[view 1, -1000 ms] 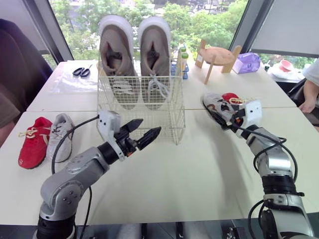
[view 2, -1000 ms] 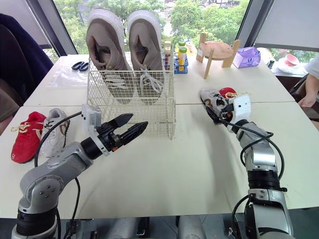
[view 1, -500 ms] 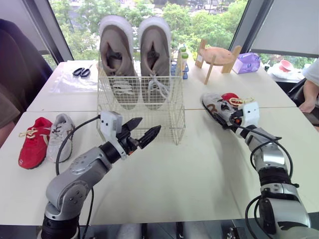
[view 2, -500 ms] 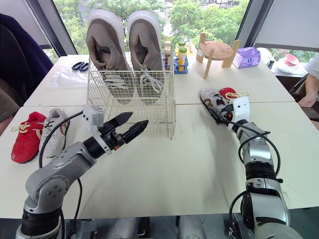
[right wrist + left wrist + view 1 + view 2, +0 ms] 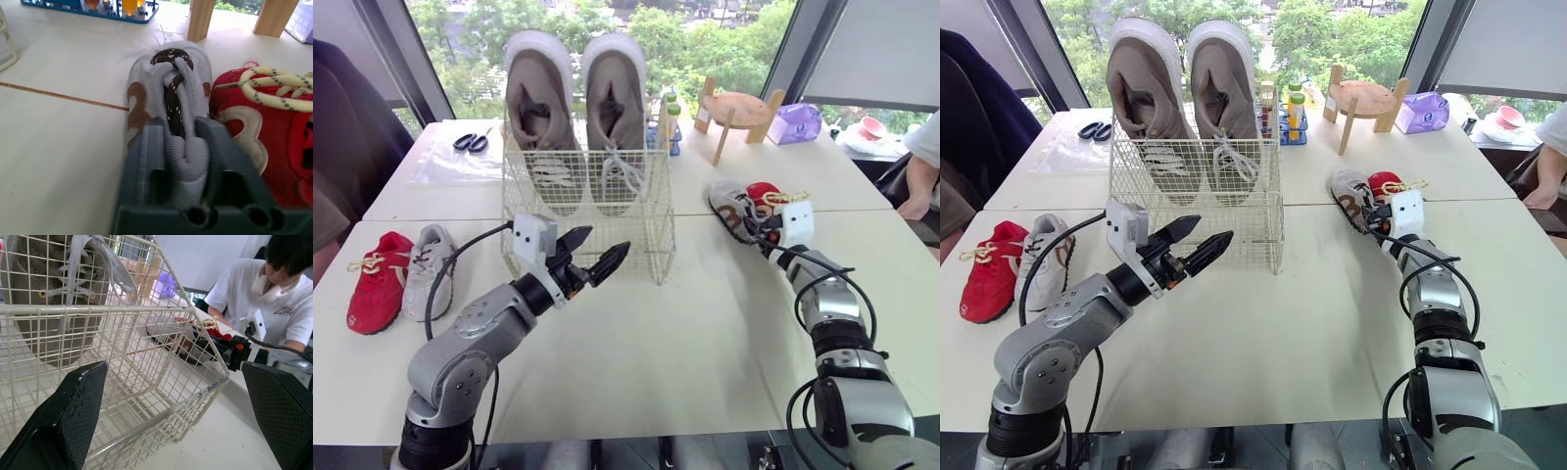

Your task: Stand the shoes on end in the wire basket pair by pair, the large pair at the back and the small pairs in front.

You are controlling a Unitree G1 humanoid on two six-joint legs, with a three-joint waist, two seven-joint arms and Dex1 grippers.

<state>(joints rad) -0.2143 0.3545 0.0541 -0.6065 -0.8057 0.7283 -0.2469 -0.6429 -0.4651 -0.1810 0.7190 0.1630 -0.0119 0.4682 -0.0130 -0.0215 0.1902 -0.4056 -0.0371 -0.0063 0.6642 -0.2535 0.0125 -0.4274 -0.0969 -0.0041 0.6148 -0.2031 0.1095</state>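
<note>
Grey shoe (image 5: 146,83) pinched in right end effector (image 5: 181,129); left end effector (image 5: 605,241) wide.

Red shoe (image 5: 283,147) beside grey shoe (image 5: 146,78) runs off the frame edge; far-right person (image 5: 925,142) is also cut off.

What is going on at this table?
The robot is filling a wire basket with shoes. The large tan pair stands on end at its back. The right claw grips a grey shoe by its tongue, beside a red shoe. The left claw hovers open before the basket; two more small shoes lie to the robot's left.
</note>
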